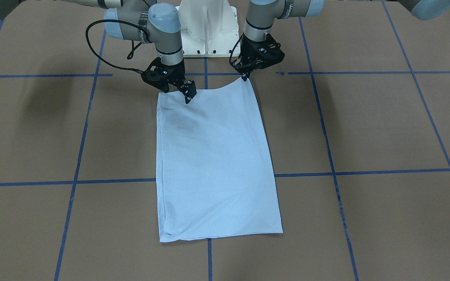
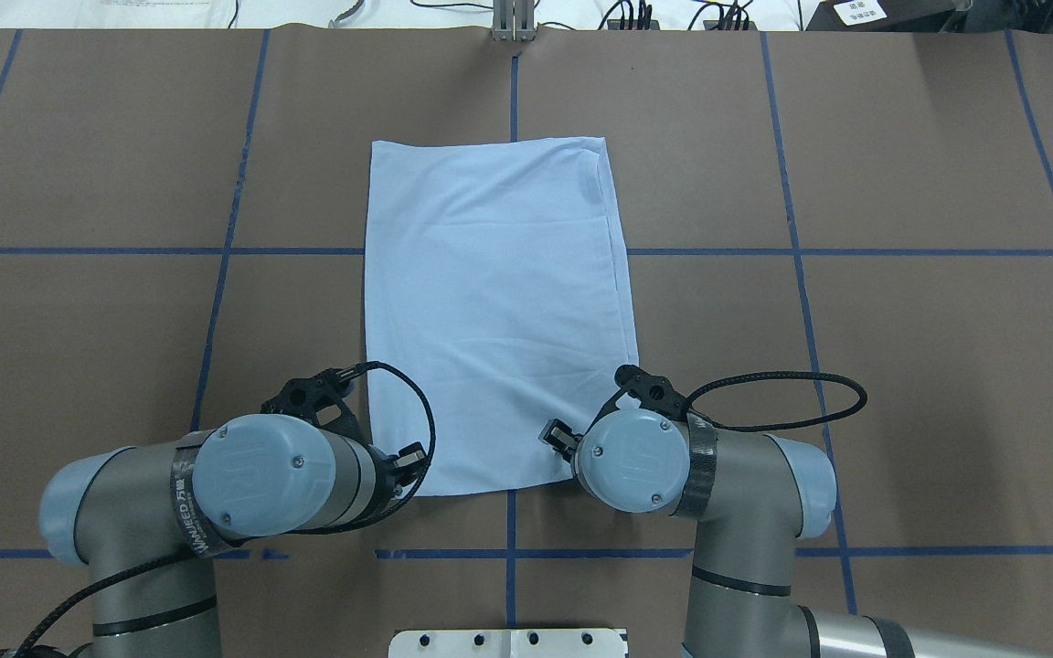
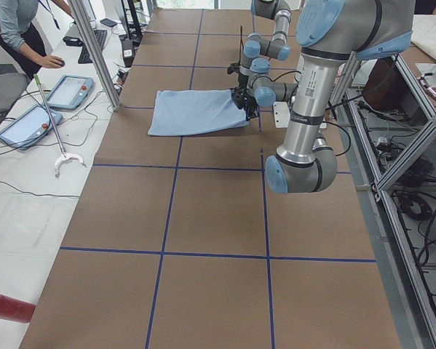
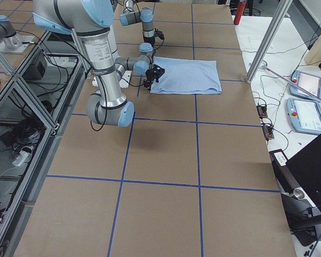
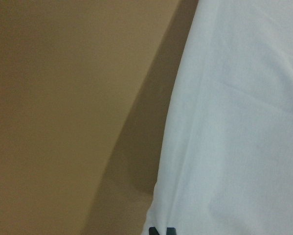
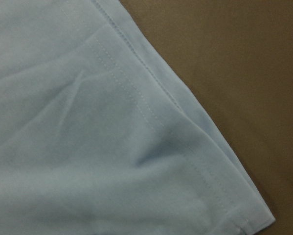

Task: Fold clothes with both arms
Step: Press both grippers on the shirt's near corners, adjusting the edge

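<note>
The brown table (image 1: 365, 128) has blue lines on it. The right arm (image 1: 162, 27) and left arm (image 1: 264, 15) reach down from the top, cut off at the edge. The light blue T-shirt (image 1: 213, 164) lies folded in a long shape in the middle, and only plain cloth shows. The left gripper (image 1: 244, 77) pinches one near corner, pulled up in a small peak. The right gripper (image 1: 186, 95) touches the other near corner. It is not pinching. From above, the wrists hide both tips.
</note>
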### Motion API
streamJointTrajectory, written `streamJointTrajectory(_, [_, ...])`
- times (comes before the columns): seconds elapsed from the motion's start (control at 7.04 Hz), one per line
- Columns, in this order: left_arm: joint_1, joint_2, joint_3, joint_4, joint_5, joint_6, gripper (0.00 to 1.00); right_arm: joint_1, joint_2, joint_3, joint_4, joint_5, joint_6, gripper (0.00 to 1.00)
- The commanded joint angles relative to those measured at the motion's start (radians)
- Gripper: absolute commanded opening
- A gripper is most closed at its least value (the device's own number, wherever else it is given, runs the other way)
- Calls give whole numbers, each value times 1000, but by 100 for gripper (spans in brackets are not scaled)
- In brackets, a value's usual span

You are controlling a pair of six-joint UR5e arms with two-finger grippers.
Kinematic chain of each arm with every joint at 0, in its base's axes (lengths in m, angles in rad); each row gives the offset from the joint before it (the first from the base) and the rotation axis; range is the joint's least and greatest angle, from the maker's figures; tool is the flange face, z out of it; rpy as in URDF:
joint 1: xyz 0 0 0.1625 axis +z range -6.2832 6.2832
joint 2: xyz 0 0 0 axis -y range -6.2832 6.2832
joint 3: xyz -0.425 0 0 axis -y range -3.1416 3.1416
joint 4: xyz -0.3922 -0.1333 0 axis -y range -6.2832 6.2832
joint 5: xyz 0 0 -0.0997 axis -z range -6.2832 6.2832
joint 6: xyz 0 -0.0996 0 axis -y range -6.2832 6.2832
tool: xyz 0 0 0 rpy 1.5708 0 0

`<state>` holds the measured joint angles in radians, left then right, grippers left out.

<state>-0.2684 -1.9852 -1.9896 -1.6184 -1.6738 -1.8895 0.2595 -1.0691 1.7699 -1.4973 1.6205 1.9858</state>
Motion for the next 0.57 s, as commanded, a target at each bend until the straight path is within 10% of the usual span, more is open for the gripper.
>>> streamJointTrajectory(0.0, [0, -1, 0, 0, 0, 0, 0, 3, -3, 6, -1, 2, 1, 100])
streamJointTrajectory(0.43, [0, 0, 0, 0, 0, 0, 0, -6, -19, 14, -1, -4, 16, 100])
